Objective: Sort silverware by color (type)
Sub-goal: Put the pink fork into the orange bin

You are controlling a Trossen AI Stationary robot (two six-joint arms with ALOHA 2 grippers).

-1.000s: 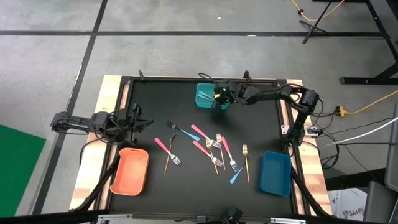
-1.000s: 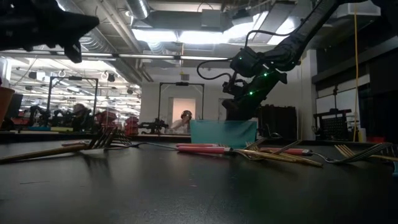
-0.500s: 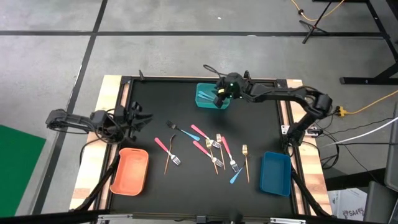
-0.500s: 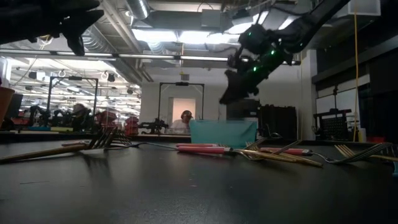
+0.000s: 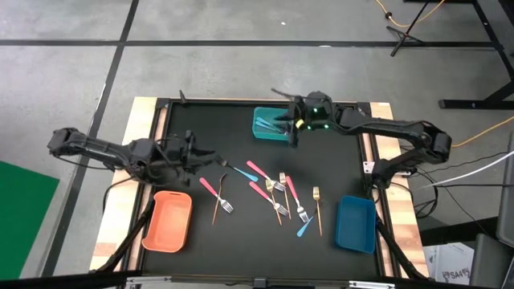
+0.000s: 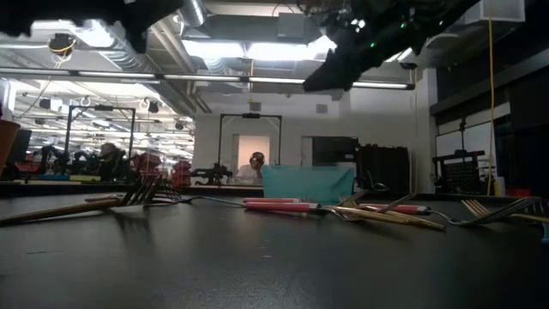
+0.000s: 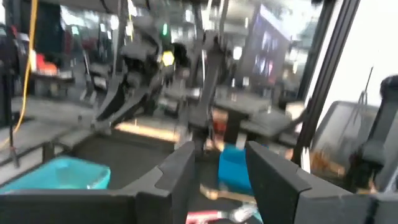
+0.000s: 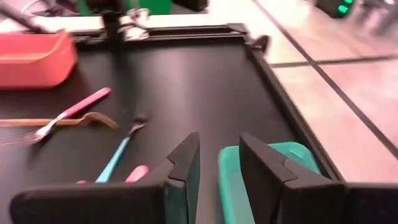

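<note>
Black table (image 5: 337, 172): silverware (image 5: 277, 193) is scattered mid-mat, probably dumped for sorting. Right gripper (image 5: 291, 132), narrowly parted and empty, is held over teal bin (image 5: 263, 128). Left gripper (image 5: 207, 157) is parted near the forks.

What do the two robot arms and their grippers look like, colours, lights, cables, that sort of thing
Both arms are dark, nearly black, built of slim jointed segments with black cables looped alongside. The right gripper has green and yellowish indicator lights glowing on the wrist behind it. The left gripper shows no lights. In the wrist views, each gripper has two flat, dark, angular fingers.
</note>
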